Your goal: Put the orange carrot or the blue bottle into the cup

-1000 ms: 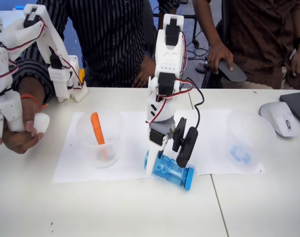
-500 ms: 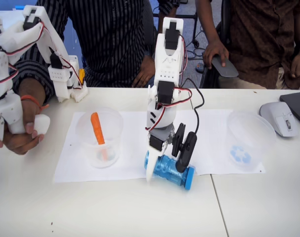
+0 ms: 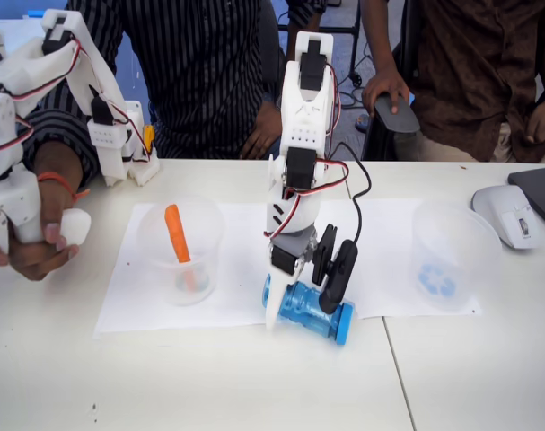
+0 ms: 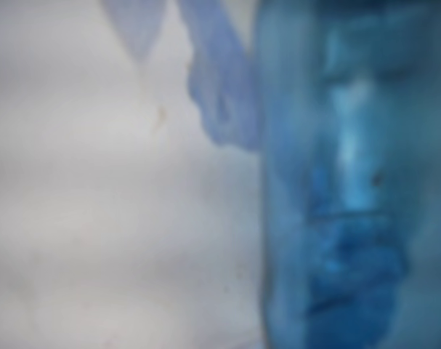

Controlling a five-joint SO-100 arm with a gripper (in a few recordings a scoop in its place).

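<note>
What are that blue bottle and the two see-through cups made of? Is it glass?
Probably plastic, not glass. The blue bottle looks like translucent, glossy ribbed plastic: light passes through it and its cap is solid blue. The cup with the blue arrows and the cup holding the orange carrot look thin, clear and slightly cloudy, like disposable plastic.

White table (image 3: 209, 386) with paper sheets (image 3: 245, 242); 2 seated people (image 3: 200, 72) behind.

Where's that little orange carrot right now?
In the fixed view the orange carrot stands tilted inside the plain clear cup on the left, on the white paper, well away from the blue bottle.
</note>
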